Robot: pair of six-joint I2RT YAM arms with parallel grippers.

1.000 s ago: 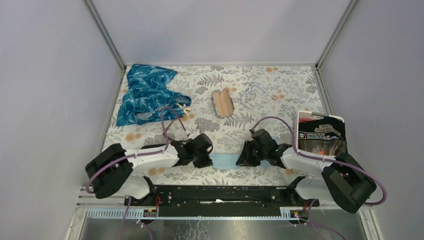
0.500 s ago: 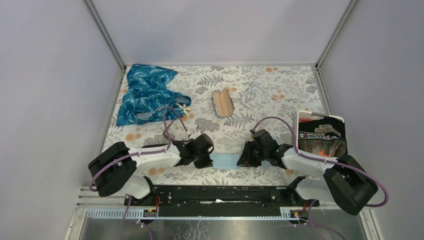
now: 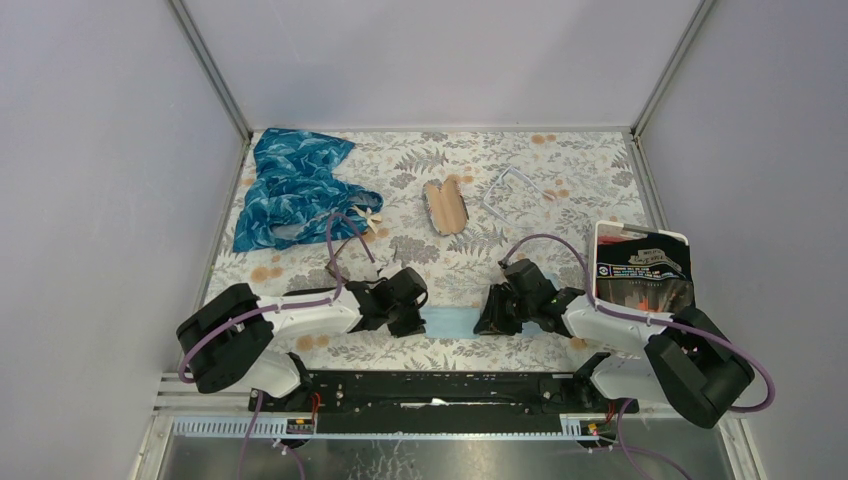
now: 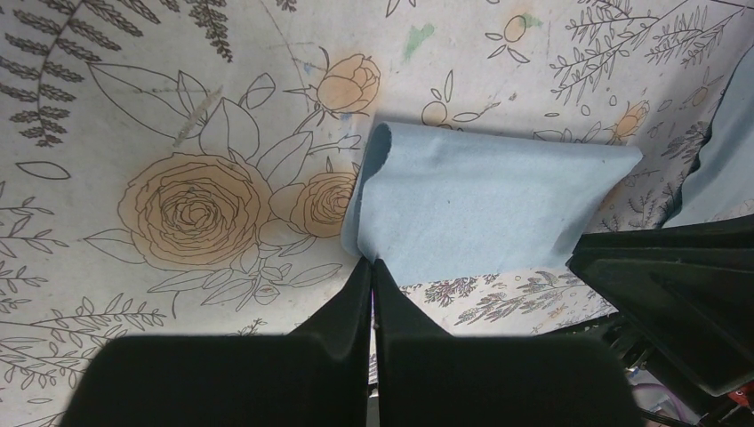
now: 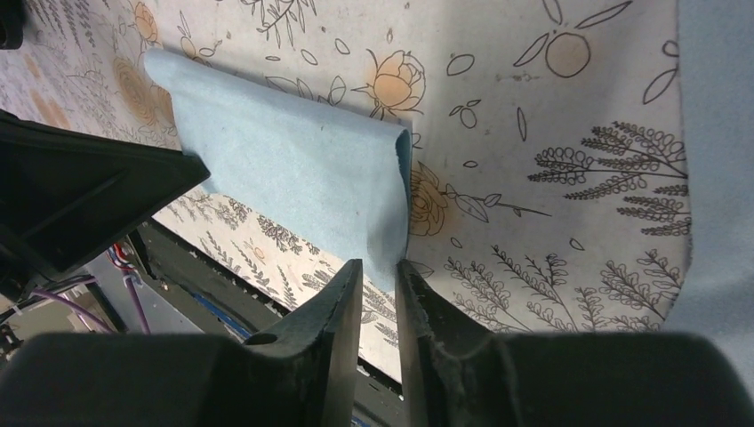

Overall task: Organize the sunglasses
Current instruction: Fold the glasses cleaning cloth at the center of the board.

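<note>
The sunglasses (image 3: 446,207), brown-tinted, lie folded at the table's middle back, far from both grippers. A light blue cloth (image 3: 455,322) lies flat near the front edge between the two grippers. My left gripper (image 4: 372,261) is shut on the near left corner of this cloth (image 4: 480,205); in the top view it (image 3: 412,322) sits at the cloth's left end. My right gripper (image 5: 380,262) stands open by a narrow gap, with the corner of the cloth (image 5: 293,169) reaching between its fingertips; from above it (image 3: 490,322) is at the cloth's right end.
A crumpled blue patterned fabric (image 3: 290,190) lies at the back left. Clear-framed glasses (image 3: 510,190) rest right of the sunglasses. A printed black-and-white package (image 3: 642,265) sits at the right edge. Grey walls close in the table on three sides.
My left gripper has closed onto the cloth's corner. The right gripper's jaws have narrowed a little. Both arms have hardly shifted.
</note>
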